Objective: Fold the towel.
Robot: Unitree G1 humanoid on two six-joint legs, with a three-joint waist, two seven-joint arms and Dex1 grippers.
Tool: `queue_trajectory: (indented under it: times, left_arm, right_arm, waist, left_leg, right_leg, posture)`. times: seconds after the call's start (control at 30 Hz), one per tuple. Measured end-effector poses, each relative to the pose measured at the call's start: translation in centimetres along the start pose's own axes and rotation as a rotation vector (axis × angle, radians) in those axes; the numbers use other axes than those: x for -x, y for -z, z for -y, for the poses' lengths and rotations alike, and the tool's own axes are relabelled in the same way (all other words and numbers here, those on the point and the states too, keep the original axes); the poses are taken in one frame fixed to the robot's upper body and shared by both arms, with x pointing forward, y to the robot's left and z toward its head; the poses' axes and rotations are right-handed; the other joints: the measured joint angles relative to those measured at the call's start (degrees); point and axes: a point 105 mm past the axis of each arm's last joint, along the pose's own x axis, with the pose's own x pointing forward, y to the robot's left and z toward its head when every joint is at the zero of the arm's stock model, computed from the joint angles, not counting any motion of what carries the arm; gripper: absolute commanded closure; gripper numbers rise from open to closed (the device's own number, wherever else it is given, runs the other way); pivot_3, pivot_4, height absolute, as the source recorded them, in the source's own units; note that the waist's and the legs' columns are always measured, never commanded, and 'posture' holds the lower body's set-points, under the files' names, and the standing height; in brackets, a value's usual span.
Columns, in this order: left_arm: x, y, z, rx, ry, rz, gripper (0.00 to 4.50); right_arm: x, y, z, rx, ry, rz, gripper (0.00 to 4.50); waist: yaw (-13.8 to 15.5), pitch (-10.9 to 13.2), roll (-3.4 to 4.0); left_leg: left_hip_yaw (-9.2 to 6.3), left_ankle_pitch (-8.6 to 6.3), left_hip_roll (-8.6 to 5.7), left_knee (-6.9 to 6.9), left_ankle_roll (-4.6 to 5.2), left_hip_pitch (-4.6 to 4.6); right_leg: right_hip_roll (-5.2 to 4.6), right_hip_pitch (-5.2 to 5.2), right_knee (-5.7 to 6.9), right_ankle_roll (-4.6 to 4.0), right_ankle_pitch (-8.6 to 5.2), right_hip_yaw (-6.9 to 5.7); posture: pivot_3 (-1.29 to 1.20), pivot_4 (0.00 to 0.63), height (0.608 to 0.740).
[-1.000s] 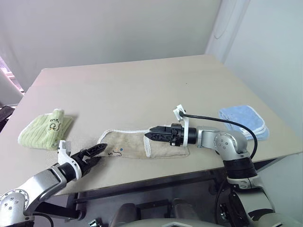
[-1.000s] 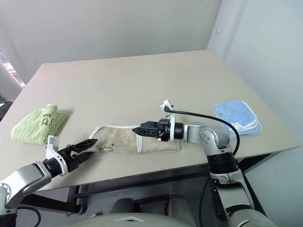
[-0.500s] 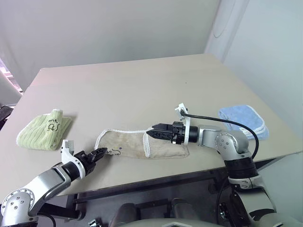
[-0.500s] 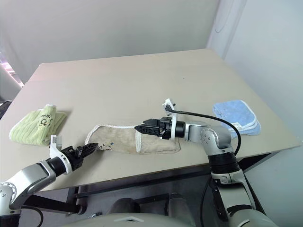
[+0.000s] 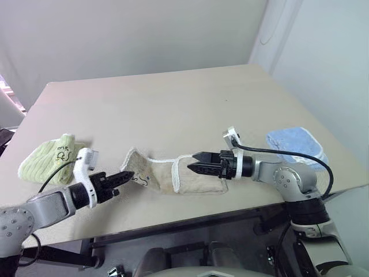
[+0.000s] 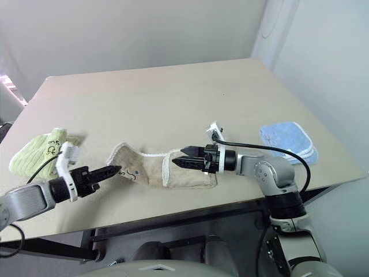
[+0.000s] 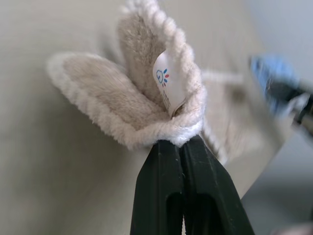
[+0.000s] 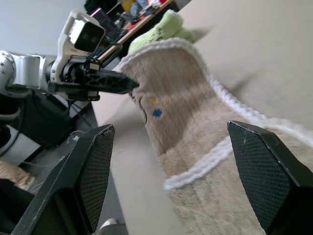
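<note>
Broad tan table (image 5: 173,98) underneath, near edge running below both arms; beige towel (image 5: 199,173) stretched along that near edge, right part lying doubled and flat, left end raised off the surface in a peak; green folded towel (image 5: 49,161) well off to the left, blue folded towel (image 5: 297,144) off to the right, neither touched; left gripper (image 5: 128,175) clamped tight on the lifted corner, black fingers (image 7: 183,186) pinched together on the white corded edging right beside the little printed label (image 7: 165,83); right gripper (image 5: 195,163) hovering over the doubled part, jaws wide apart, nothing between them. Soft, light, floppy cloth by the look of it, sagging wherever unsupported; corded edge likely the firmest bite, corners best for carrying across; probably clingy pile, unlikely to slip.
</note>
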Motion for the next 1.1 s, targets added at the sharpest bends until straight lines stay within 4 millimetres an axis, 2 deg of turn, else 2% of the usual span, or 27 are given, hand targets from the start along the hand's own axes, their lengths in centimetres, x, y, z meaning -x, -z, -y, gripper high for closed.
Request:
queue_trajectory:
  times: [0.27,0.47,0.57,0.73,0.93,1.1]
  left_arm:
    - [-2.1,-2.0,3.5,-0.315,0.227,-0.131,4.47]
    - [-5.3,-2.6,6.2,-0.441,0.418,-0.193,4.47]
    - [-7.4,-2.3,7.8,-0.478,0.508,-0.225,4.47]
    - [-10.6,-1.6,9.8,-0.515,0.602,-0.255,4.47]
    - [-13.2,2.0,9.5,-0.565,0.624,-0.384,4.47]
    - [-14.9,2.6,9.5,-0.578,0.624,-0.355,4.47]
  right_arm:
    - [2.1,0.7,0.5,0.024,0.062,-0.011,0.62]
    - [4.4,0.4,1.5,0.022,0.165,0.027,0.62]
    - [6.3,0.4,2.3,0.012,0.252,0.059,0.62]
    - [7.8,0.9,2.5,0.000,0.331,0.084,0.62]
    - [8.8,1.4,2.1,-0.012,0.389,0.092,0.62]
    - [9.7,1.7,2.5,-0.017,0.453,0.093,0.62]
  waist:
    - [0.17,0.00,-0.03]
    - [0.44,-0.01,-0.06]
    - [0.53,-0.02,-0.08]
    - [0.33,-0.02,-0.10]
    - [0.37,-0.02,-0.10]
    - [0.52,-0.02,-0.09]
  left_leg:
    - [-0.01,0.01,-0.05,0.10,0.02,-0.31]
    - [-0.04,0.02,-0.05,0.27,0.03,-0.29]
    - [-0.03,0.02,-0.07,0.31,0.04,-0.30]
    - [-0.02,0.03,-0.06,0.36,0.05,-0.27]
    - [-0.03,0.03,-0.05,0.50,0.06,-0.25]
    - [-0.07,0.02,-0.05,0.92,0.08,-0.31]
  right_leg:
    - [0.02,-0.18,-0.03,0.02,0.02,0.01]
    - [0.07,-0.04,-0.01,0.12,0.08,0.02]
    - [0.07,-0.01,-0.03,0.20,0.12,0.07]
    - [0.11,0.00,0.01,0.26,0.16,0.12]
    - [0.14,0.01,0.13,0.26,0.16,0.15]
    - [0.14,0.11,0.26,0.55,0.10,0.15]
  posture:
    - [0.00,0.000,0.740]
    - [0.00,0.000,0.740]
    - [0.00,0.000,0.740]
    - [0.00,0.000,0.740]
    - [0.00,0.000,0.740]
    - [0.00,0.000,0.740]
